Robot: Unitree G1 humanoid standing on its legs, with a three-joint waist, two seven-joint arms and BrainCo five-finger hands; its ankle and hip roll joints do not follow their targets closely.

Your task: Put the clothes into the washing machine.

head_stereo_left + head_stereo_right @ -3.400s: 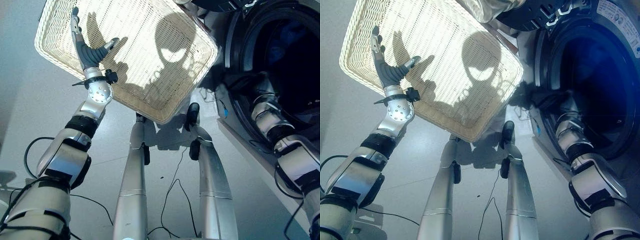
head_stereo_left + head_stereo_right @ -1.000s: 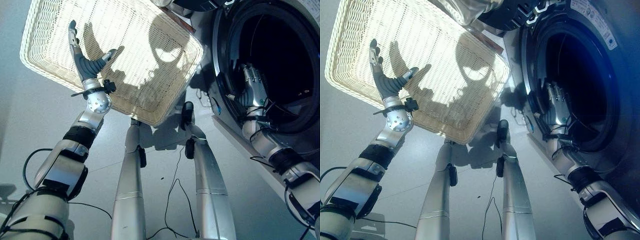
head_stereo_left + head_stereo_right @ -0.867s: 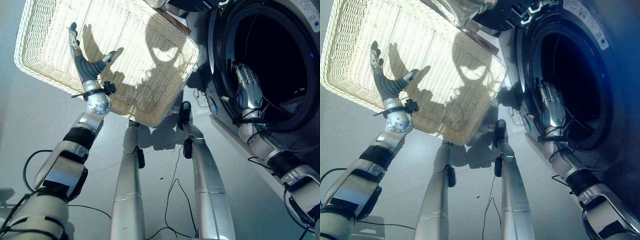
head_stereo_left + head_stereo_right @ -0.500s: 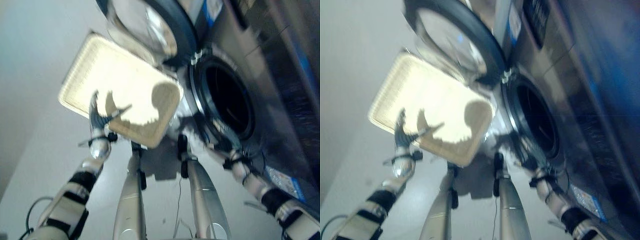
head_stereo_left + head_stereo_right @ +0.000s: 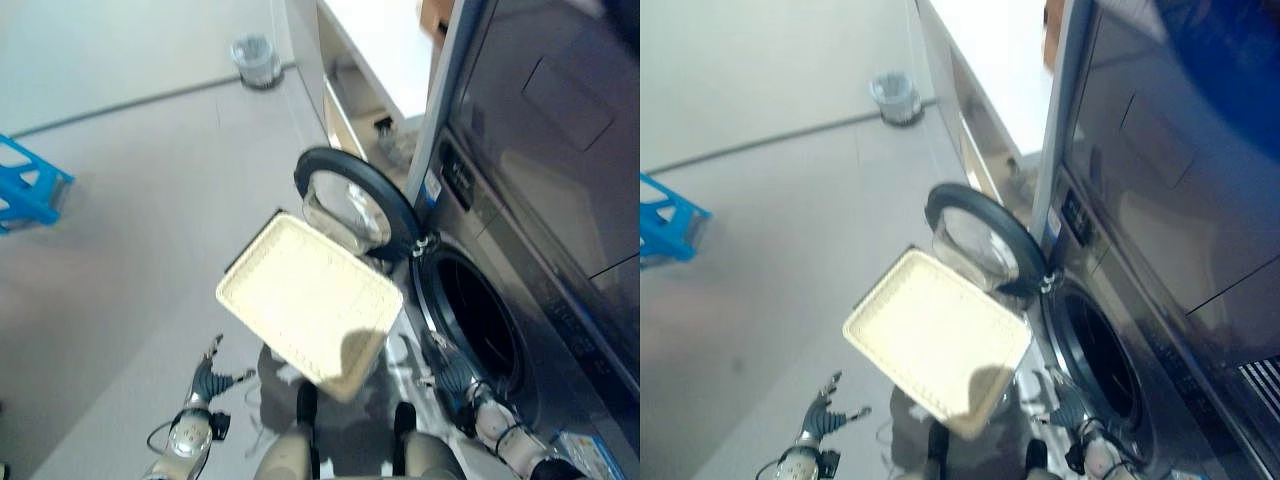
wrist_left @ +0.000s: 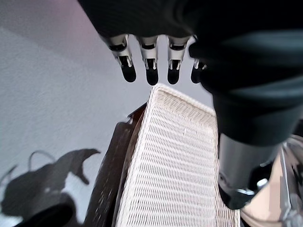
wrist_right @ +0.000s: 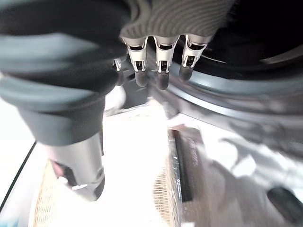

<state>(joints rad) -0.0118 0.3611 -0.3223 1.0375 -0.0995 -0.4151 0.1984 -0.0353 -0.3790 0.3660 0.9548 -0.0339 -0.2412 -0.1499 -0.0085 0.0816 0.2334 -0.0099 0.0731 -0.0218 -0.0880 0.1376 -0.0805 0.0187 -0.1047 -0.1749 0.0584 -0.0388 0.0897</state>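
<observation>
The dark washing machine (image 5: 520,200) stands at the right with its round door (image 5: 352,203) swung open and its drum (image 5: 478,322) dark inside. A white wicker basket (image 5: 310,298) lies on a dark stand before it, showing bare weave. My left hand (image 5: 206,380) hovers open, fingers spread, near the basket's near corner; the left wrist view has its straight fingers (image 6: 147,66) above the basket (image 6: 177,165). My right hand (image 5: 447,372) is open by the drum's lower rim, its fingers (image 7: 158,66) straight in front of the rim (image 7: 227,90).
A blue stool (image 5: 28,185) sits on the floor at far left. A small round bin (image 5: 255,60) stands by the far wall. A white counter with a shelf (image 5: 375,55) runs behind the washing machine's door.
The whole picture has swung away and upward, so the camera moved. My right hand has come out of the drum to its lower rim. The left hand stays open by the basket.
</observation>
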